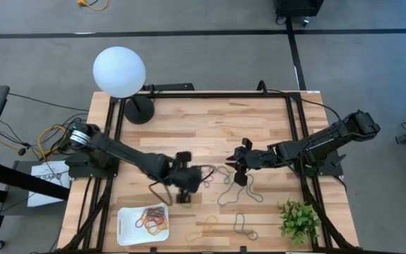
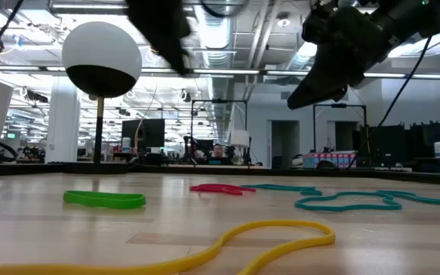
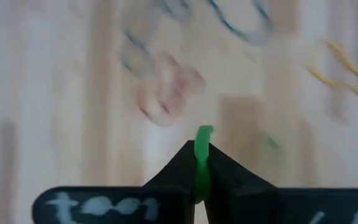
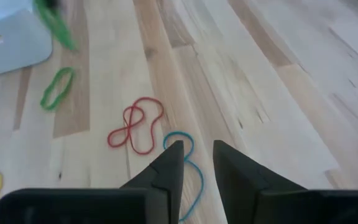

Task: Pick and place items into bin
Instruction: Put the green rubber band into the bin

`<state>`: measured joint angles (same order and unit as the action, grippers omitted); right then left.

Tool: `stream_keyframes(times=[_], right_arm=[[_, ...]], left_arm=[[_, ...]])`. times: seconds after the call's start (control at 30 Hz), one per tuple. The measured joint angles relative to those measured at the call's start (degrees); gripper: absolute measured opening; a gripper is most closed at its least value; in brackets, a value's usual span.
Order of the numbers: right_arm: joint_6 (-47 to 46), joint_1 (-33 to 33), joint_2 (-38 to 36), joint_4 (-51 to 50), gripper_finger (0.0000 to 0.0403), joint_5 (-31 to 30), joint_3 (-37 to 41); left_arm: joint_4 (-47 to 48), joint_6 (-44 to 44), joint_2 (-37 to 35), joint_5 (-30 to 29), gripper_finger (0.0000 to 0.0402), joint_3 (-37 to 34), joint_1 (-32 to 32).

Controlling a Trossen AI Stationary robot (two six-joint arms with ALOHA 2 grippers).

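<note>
Left wrist view: left gripper (image 3: 201,163) is clenched on a green band (image 3: 202,155), above the table's middle. Right gripper (image 4: 197,163) has its jaws parted, gripping nothing, over a teal band (image 4: 188,163) beside a red band (image 4: 135,126). Another green loop (image 4: 57,88) lies loose. Bin (image 1: 127,220), near the table's (image 1: 210,120) front-left corner, holds several bands.

Robotics lab in an open-plan office hall. Wooden bench (image 1: 210,127) inside a black frame, grey carpet floor (image 1: 210,56) around it. At 12 o'clock beyond: exposed ceiling ducts (image 2: 235,38), strip lights, desks with monitors (image 2: 147,134).
</note>
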<state>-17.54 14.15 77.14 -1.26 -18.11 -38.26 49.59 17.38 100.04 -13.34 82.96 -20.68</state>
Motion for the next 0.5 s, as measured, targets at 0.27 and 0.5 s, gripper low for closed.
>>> stream_keyframes(times=[0.27,0.5], right_arm=[[0.0,0.0,0.0,-0.2,0.0082,0.0,0.0],[0.0,0.0,0.0,-0.2,0.0082,0.0,0.0]], left_arm=[[10.9,19.3,-3.3,12.2,0.0,1.3,-10.5],[8.8,35.8,-3.3,7.7,0.0,-2.8,-22.4]])
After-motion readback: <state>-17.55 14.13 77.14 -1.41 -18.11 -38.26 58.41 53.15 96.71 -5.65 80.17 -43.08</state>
